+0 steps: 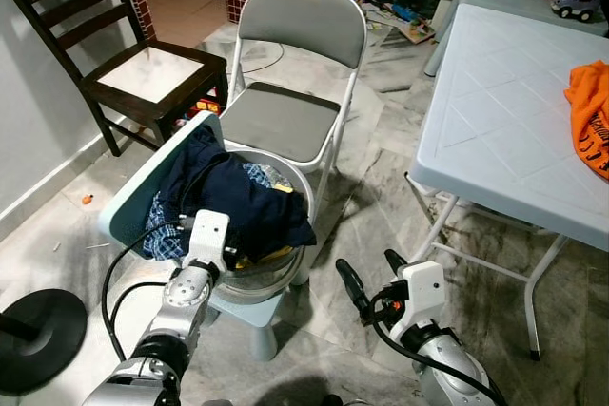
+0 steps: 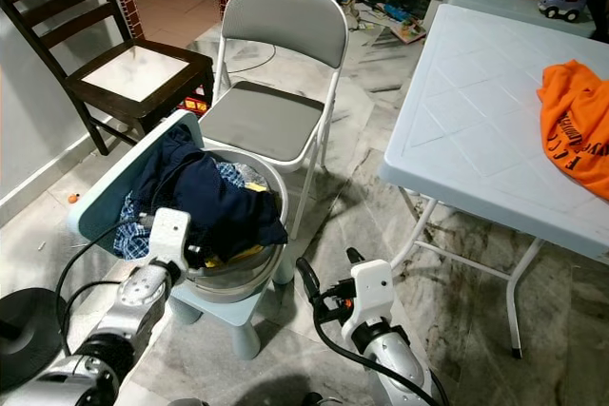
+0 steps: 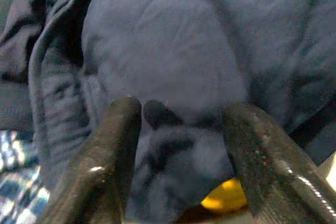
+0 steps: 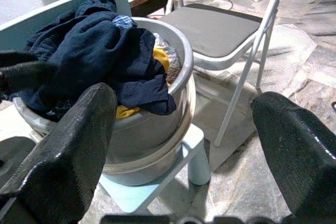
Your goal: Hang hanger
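Observation:
A grey basin [image 1: 269, 284] stands on a small light-blue child's chair [image 1: 131, 199], heaped with clothes. A dark navy garment [image 1: 249, 204] lies on top, over a checked blue cloth and something yellow [image 3: 223, 199]. My left gripper [image 3: 181, 114] is pushed into the near side of the pile, open, with navy cloth bulging between its fingers [image 3: 118, 145]. My right gripper [image 1: 371, 273] hovers low over the floor to the right of the basin, open and holding nothing. I see no hanger.
A grey folding chair [image 1: 285, 121] stands just behind the basin, a dark wooden chair [image 1: 152, 73] to its left. A pale folding table [image 1: 504, 130] on the right carries an orange garment [image 1: 592, 111]. A black round base [image 1: 38, 339] sits on the floor at lower left.

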{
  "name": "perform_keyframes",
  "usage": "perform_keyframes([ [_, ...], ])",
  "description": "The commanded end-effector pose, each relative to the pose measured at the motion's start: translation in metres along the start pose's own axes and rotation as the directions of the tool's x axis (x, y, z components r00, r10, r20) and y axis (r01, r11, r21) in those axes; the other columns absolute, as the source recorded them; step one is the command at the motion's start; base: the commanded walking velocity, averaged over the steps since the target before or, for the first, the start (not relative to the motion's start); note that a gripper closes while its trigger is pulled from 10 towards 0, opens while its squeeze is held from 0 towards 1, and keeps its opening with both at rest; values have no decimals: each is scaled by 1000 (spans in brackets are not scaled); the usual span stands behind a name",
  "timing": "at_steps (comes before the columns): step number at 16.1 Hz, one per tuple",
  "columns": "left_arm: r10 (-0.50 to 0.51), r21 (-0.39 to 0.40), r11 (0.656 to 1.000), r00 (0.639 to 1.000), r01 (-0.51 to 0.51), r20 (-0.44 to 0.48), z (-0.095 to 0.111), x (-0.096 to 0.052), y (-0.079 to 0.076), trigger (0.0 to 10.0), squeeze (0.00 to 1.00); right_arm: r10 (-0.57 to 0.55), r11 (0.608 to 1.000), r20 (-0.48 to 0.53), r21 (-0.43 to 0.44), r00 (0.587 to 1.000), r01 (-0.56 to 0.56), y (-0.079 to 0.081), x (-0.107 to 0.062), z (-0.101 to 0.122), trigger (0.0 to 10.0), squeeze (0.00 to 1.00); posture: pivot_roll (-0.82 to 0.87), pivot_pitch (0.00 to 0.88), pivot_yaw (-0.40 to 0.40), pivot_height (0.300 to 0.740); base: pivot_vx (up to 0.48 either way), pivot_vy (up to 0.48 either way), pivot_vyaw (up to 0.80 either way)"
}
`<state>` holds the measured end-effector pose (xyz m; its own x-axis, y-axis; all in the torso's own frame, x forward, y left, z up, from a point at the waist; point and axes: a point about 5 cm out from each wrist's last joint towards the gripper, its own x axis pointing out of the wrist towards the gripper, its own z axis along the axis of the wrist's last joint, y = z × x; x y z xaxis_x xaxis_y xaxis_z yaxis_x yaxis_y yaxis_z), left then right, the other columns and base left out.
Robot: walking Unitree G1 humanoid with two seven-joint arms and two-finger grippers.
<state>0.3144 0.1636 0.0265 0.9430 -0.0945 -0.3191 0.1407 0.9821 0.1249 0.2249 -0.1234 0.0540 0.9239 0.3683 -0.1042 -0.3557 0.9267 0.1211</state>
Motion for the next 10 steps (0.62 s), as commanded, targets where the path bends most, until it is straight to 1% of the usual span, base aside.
perform_keyframes([
  [1,24,-16,1000,999,-25,-45,-8,-2,3,10000,1000,7,1000,-3,-4,1000,-7,1,-2,0,10000,0,153,117,-80,740,0,0,0],
  [2,25,-36,999,997,-28,-76,-13,-4,3,10000,1000,9,1000,-2,-2,1000,-9,1,-1,0,10000,0,155,121,-80,740,0,0,0],
  [3,16,-42,999,996,-20,-87,-17,-5,2,10000,1000,12,1000,-3,-3,1000,-12,2,-1,0,10000,0,155,121,-80,740,0,0,0],
  [5,8,-33,999,995,-12,-102,-20,-5,0,10000,1000,16,1000,0,-4,1000,-16,3,0,2,10000,0,148,123,-87,740,0,0,0],
  [6,24,-15,1000,995,-26,-97,-17,-4,1,10000,1000,17,1000,0,-6,1000,-17,2,0,2,10000,0,148,123,-87,740,0,0,0],
  [7,20,-12,1000,997,-21,-80,-8,1,-1,10000,1000,11,1000,-3,-9,1000,-11,0,-3,1,10000,0,148,123,-87,740,0,0,0],
  [8,17,-13,1000,996,-18,-89,-6,3,-3,10000,1000,6,1000,-6,-9,1000,-6,-1,-4,0,10000,0,148,123,-87,740,0,0,0],
  [9,7,-15,1000,991,-9,-133,-9,4,-6,10000,1000,5,1000,-6,-10,1000,-5,-1,-4,1,10000,0,133,119,-83,740,0,0,0],
  [10,-41,-34,999,985,36,-165,-12,4,-13,10000,1000,3,1000,-4,-10,1000,-3,-1,-4,1,10000,0,126,115,-83,740,0,0,0],
])
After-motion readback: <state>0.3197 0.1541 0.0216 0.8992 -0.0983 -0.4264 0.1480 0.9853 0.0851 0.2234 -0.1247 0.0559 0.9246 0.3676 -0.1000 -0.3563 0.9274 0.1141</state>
